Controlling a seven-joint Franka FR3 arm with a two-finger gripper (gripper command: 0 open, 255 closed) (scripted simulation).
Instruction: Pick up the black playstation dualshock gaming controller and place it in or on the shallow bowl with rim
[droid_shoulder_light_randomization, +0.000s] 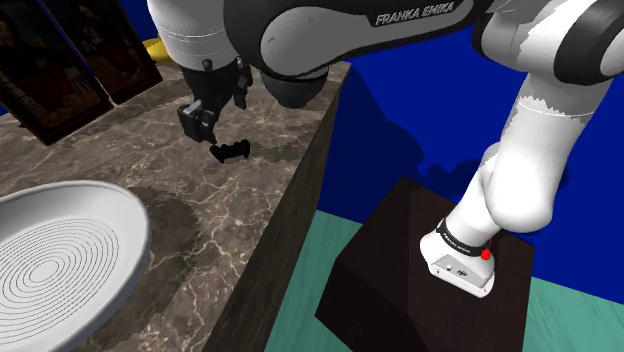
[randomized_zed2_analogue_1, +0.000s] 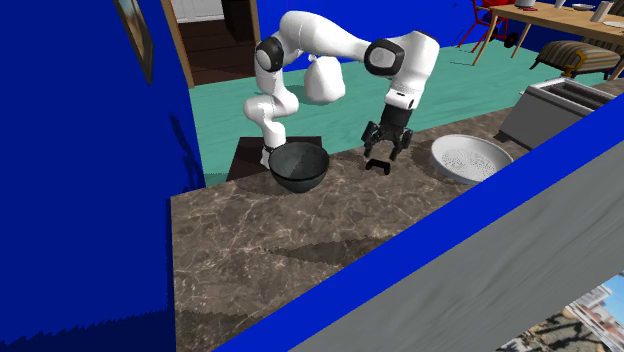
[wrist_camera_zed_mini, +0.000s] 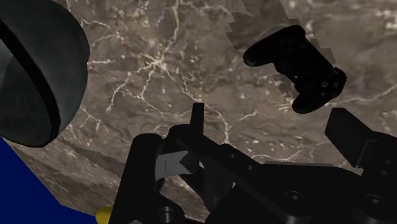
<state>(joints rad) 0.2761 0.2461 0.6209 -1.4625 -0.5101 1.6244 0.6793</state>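
- Plainly, the black controller (droid_shoulder_light_randomization: 232, 152) lies flat and untouched on the brown marbled desk (droid_shoulder_light_randomization: 200, 235), near the desk's edge on the shoulder view's right.
- The jaws stand apart with nothing between them. They hang just above the desk, close to the controller but not touching it.
- In the shoulder view the controller lies just below and a little right of the jaws. In the wrist view it lies ahead of the fingers and off toward one of them, outside the gap.
- Its long axis, in the wrist view, runs slantwise to the line joining the two fingers.
- My judgement: the next move needs a short sideways shift to centre the jaws over the body. A small wrist turn should then let the fingers close across the narrow middle before the descent.
- The white shallow bowl (droid_shoulder_light_randomization: 70, 235) lies well apart, at the shoulder view's lower left.
- In the second exterior view a dark, deeper bowl (randomized_zed2_analogue_1: 298, 170) stands on the controller's other side and is not the target.
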